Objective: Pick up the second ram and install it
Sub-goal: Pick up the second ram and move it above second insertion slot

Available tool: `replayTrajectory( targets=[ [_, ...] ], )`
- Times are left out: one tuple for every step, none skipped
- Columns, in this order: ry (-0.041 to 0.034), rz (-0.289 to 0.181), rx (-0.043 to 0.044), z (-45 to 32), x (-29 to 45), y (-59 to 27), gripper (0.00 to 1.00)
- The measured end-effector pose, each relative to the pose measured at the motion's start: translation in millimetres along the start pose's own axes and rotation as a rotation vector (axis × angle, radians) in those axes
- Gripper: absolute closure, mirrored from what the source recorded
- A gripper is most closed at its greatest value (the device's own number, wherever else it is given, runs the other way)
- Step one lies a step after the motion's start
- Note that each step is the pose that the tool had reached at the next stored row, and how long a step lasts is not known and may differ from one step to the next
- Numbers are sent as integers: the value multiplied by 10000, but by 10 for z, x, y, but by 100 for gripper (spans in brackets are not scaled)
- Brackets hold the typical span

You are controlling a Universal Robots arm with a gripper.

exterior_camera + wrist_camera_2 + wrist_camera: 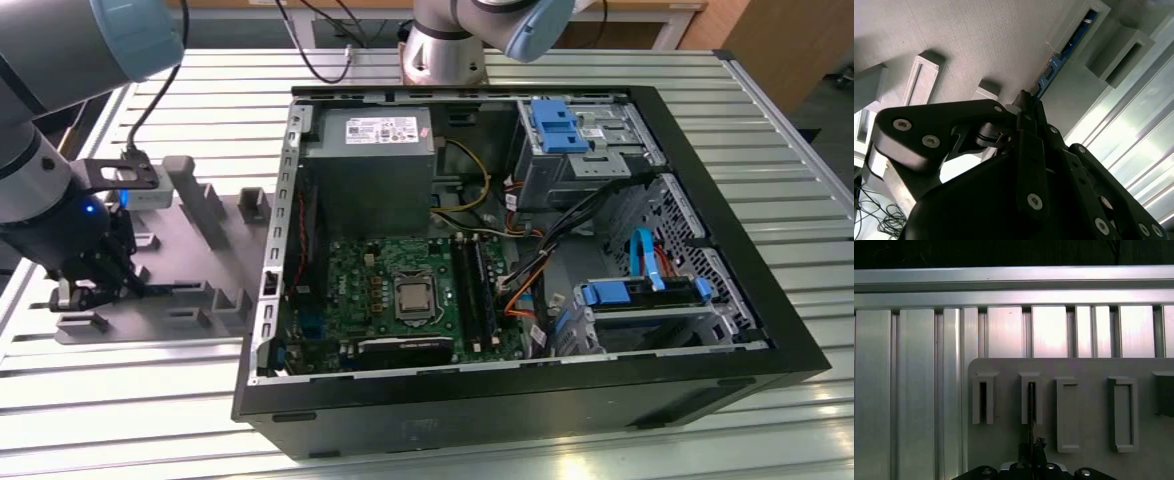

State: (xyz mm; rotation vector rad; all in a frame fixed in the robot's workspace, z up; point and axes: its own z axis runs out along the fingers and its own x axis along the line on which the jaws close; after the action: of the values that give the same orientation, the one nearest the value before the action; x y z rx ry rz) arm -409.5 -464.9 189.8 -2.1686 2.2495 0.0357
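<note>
**The gripper clamped on the second ram**

One blue stick, on edge, is pinched between the closed fingers, its far end in one of two narrow slotted posts on the grey holder. One open computer case stands just beside.

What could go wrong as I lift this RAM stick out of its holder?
The second ram sits in narrow slots of the grey holder; a tilted pull could jam or bend it. The gripper seems shut on just its thin edge, so it might slip or pivot.
</note>
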Motion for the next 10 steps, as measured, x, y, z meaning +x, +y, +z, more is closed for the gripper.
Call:
replayTrajectory(
  targets=[
    [4,0,-4,-18,0,0,86],
    [2,0,-2,-32,-1,0,86],
    [3,0,-2,-48,-1,0,86],
    [4,0,-3,-63,-1,1,86],
    [4,0,-3,-78,-2,1,86],
    [3,0,-3,-93,-2,1,86],
    [3,0,-3,-106,-3,1,86],
    [3,0,-3,-119,-3,1,86],
    [3,0,-2,-123,-3,1,86],
    [1,0,-1,-123,-3,1,86]
  ],
)
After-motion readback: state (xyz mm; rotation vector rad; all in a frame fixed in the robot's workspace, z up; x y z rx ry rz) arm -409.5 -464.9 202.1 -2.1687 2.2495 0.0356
